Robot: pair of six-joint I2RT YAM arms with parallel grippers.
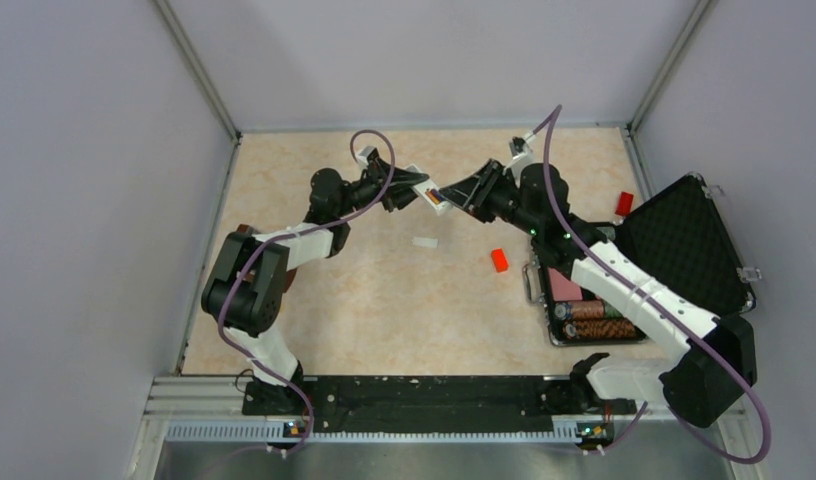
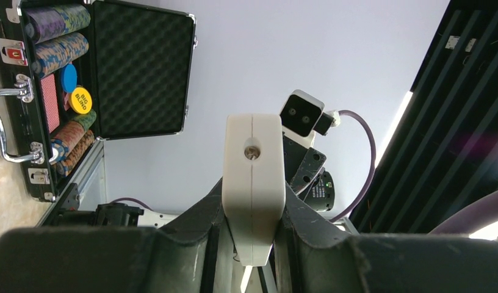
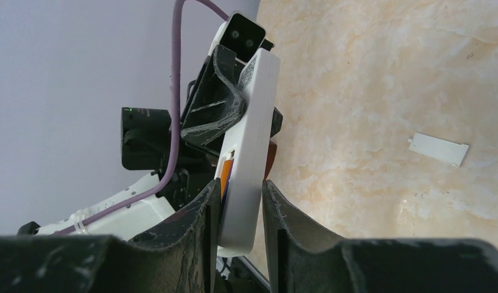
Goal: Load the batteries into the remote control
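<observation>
Your left gripper [image 2: 252, 210] clamps one end of the remote [image 3: 254, 116] in mid-air; your right gripper [image 3: 240, 204] is part open around the other end (an orange battery [image 3: 225, 170] shows inside).

A yellow chip [image 2: 80, 99] in the case [image 2: 143, 67] reads "BIG BLIND".

The top camera looks steeply down from above the near edge, taking in the whole tabletop [image 1: 384, 310] from far off. The left wrist camera sits close behind the remote control [image 2: 252, 183], facing the right edge and the open case [image 2: 143, 67] (also seen from above). The right wrist camera faces the opposite way, equally close, sharing the remote control and the small white plate [image 3: 439, 149] with the top view.
</observation>
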